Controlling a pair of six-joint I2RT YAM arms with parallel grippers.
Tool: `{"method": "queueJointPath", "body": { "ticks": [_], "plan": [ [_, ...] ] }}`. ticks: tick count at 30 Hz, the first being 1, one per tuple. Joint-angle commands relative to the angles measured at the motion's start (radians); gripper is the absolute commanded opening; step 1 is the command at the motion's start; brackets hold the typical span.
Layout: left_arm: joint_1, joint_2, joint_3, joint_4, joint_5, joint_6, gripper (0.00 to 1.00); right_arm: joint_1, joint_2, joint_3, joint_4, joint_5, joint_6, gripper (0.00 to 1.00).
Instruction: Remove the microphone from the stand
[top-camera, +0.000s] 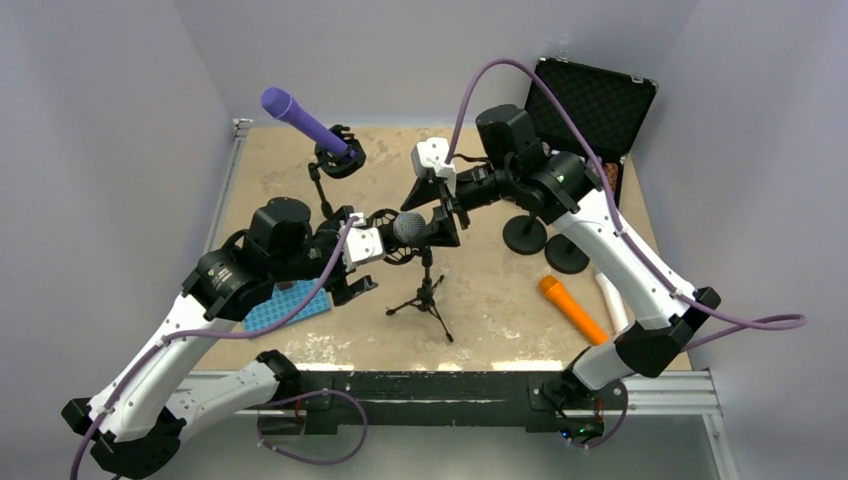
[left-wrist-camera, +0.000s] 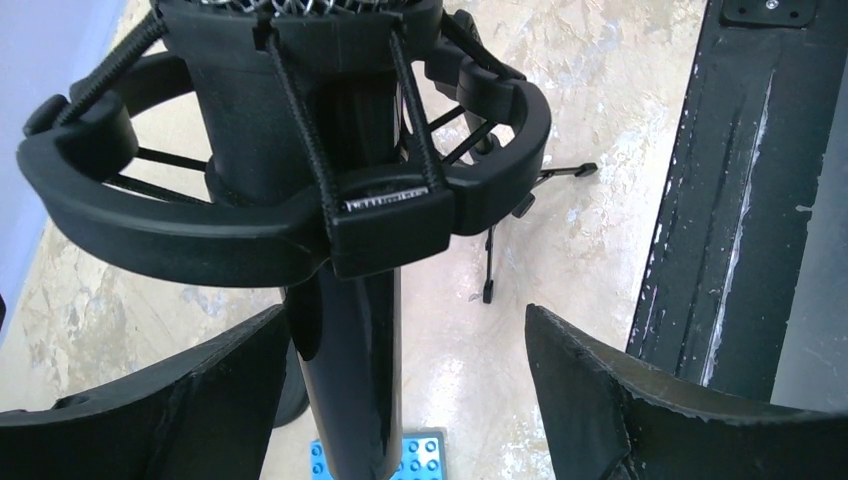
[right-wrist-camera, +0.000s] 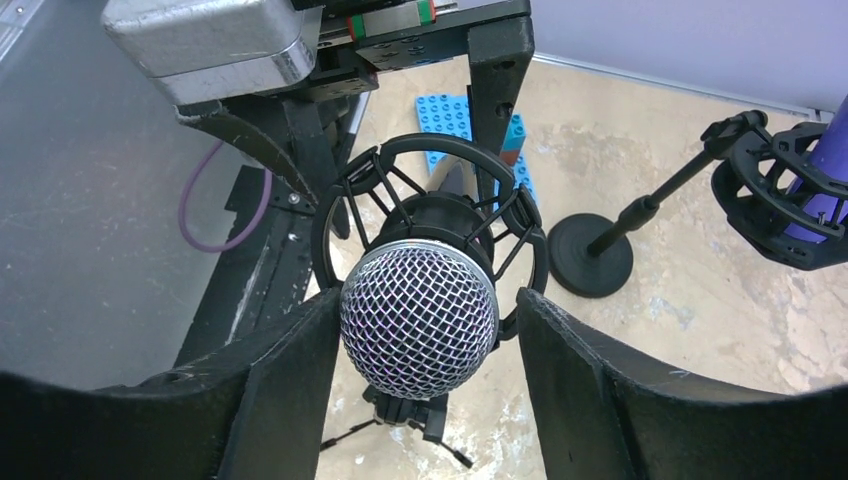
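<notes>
A black microphone with a silver mesh head (top-camera: 408, 228) sits in a black shock mount on a small tripod stand (top-camera: 428, 295) in the middle of the table. My left gripper (top-camera: 385, 250) reaches in from the left. In the left wrist view its jaws (left-wrist-camera: 405, 315) stand open around the glossy black body (left-wrist-camera: 345, 380) just below the shock mount (left-wrist-camera: 200, 230); the body lies close to the left finger, with a wide gap on the right. My right gripper (top-camera: 425, 215) comes from the right. Its open jaws (right-wrist-camera: 428, 295) flank the mesh head (right-wrist-camera: 418, 318), the left finger against it, the right one slightly apart.
A purple microphone (top-camera: 300, 118) sits in a second mount (top-camera: 340, 155) at the back left. An orange microphone (top-camera: 572, 308) and a white one (top-camera: 612, 300) lie at the front right. Two round stand bases (top-camera: 545, 240), an open black case (top-camera: 590, 105) and a blue studded plate (top-camera: 285, 305) are nearby.
</notes>
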Motion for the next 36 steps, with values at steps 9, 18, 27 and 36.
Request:
{"method": "queueJointPath", "body": {
  "ticks": [9,18,27,36],
  "plan": [
    [0.005,0.001,0.008,0.034,0.027,-0.012,0.89,0.0,-0.056,0.022,0.009,0.042,-0.003,0.28],
    [0.005,0.018,0.007,0.054,0.048,-0.05,0.91,-0.005,-0.153,-0.021,0.027,0.101,0.045,0.0],
    [0.007,0.015,0.025,0.057,-0.015,-0.084,0.96,-0.06,-0.189,0.049,0.001,0.101,0.114,0.0],
    [0.007,0.051,0.154,0.013,-0.013,-0.081,1.0,-0.164,-0.181,0.179,-0.124,0.091,0.128,0.0]
  ]
}}
